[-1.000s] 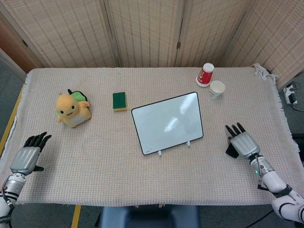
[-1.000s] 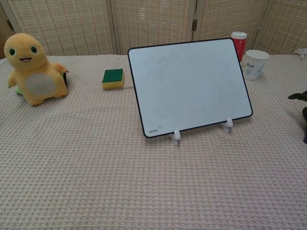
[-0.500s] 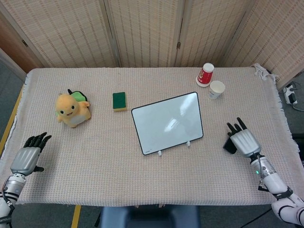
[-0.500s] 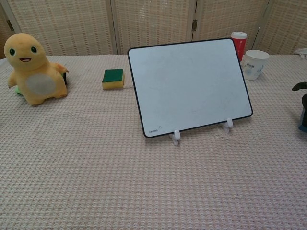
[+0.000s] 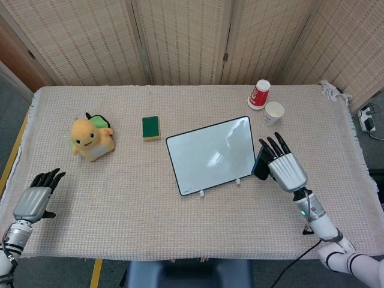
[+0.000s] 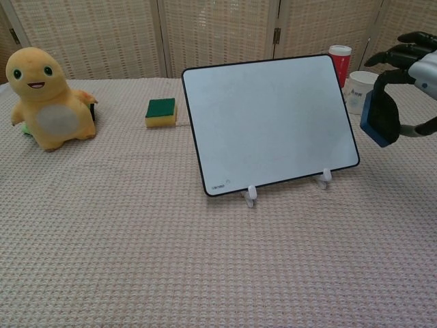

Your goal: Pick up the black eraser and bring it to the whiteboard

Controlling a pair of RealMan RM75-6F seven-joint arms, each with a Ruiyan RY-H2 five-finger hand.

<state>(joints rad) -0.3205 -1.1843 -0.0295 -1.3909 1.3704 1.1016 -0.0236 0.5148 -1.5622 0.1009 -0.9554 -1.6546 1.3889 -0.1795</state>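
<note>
Woven-cloth table [image 5: 192, 228], wicker screens behind | my right hand [image 5: 287, 170] pinches black eraser [image 6: 379, 119] aloft, just beside whiteboard [image 5: 211, 155] right edge | looks light, stiff, felt-faced; I'd grip its long sides | left hand [image 5: 35, 200] spread, holding nothing, near-left corner

Table [image 5: 180, 222] covered with a beige waffle-weave cloth, fringe showing at the upper right corner. Woven folding screen [image 5: 180, 36] across the top of the frame.

Yellow plush toy [image 5: 90, 139] at left of centre, upright, smiling face, something green behind its back. Green-and-yellow sponge [image 5: 150, 128] to its right, lying flat, green side up, well apart from the plush.

Upper right: red paper cup [image 5: 260, 93], upside down on a white disc. White paper cup [image 5: 273, 113] just beside it, lower right, open mouth toward the camera.

White cable plug [image 5: 367, 122] on the floor, far right edge.
</note>
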